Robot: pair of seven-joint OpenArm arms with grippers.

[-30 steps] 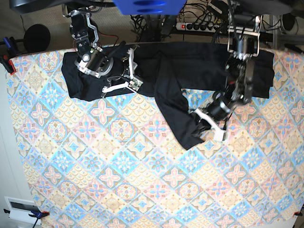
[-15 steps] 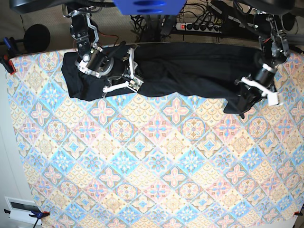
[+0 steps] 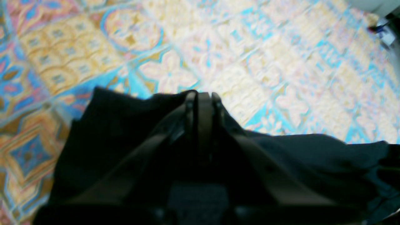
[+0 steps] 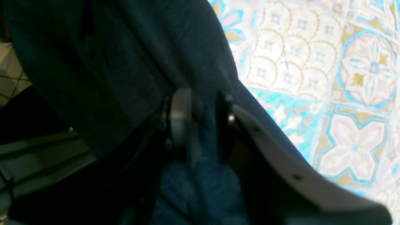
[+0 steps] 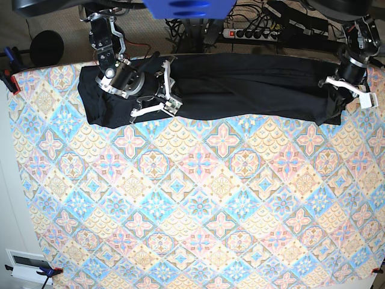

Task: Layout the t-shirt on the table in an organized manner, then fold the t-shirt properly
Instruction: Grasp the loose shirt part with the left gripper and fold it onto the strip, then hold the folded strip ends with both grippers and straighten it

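Observation:
The black t-shirt (image 5: pixel 240 84) lies as a long strip along the far edge of the table (image 5: pixel 198 198), reaching from the far left to the far right corner. My right gripper (image 5: pixel 170 102) rests on the shirt's left part. In the right wrist view its fingers (image 4: pixel 179 115) are part open around a fold of the t-shirt (image 4: pixel 125 47) above the table (image 4: pixel 312 62). My left gripper (image 5: pixel 352 90) is at the shirt's right end. In the left wrist view the left gripper (image 3: pixel 203 97) is shut, with the t-shirt (image 3: pixel 109 140) bunched around it over the table (image 3: pixel 250 47).
Behind the far table edge lie a power strip (image 5: pixel 252 33) and cables. A black round object (image 5: pixel 47 48) and a red clamp (image 5: pixel 9 78) are at the far left corner. A white box (image 5: pixel 27 265) sits off the near left corner.
My left gripper has pulled the hanging part of the shirt from mid-table out to the far right corner, stretching the shirt into a straight strip. The right arm has stayed put.

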